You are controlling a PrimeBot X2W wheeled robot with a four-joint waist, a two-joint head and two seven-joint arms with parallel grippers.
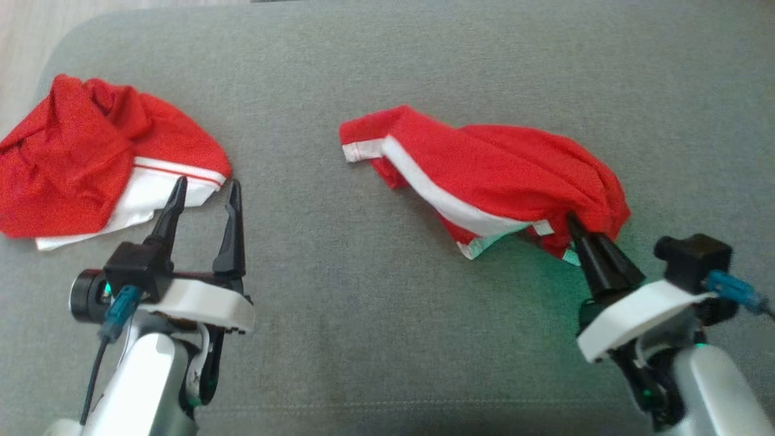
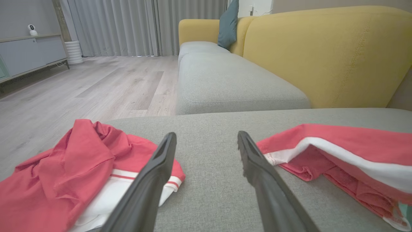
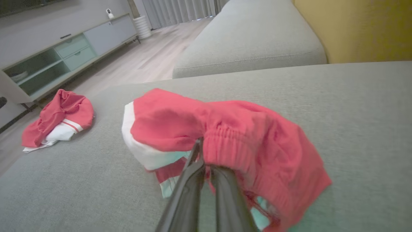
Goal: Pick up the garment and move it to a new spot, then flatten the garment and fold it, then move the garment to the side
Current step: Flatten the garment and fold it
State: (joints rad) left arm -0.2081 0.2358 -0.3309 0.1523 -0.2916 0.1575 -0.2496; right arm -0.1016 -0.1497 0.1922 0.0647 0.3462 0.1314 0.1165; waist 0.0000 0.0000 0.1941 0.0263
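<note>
The red garment (image 1: 484, 175) lies bunched on the grey cushion (image 1: 387, 315) at 3 o'clock in your head view — your right gripper (image 1: 574, 225) is clamped on its 5 o'clock hem. Your left gripper (image 1: 204, 192), fingers apart, sits just beside a second red garment (image 1: 72, 157) at 9 o'clock.

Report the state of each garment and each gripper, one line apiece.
red garment with a white stripe: bunched, its elastic edge clamped by the right gripper.
red-and-white crumpled garment: loose heap lying on the grey fabric cushion, not gripped.
left gripper: open, empty, fingertips at the heap's edge.
right gripper: shut on the striped garment.
</note>
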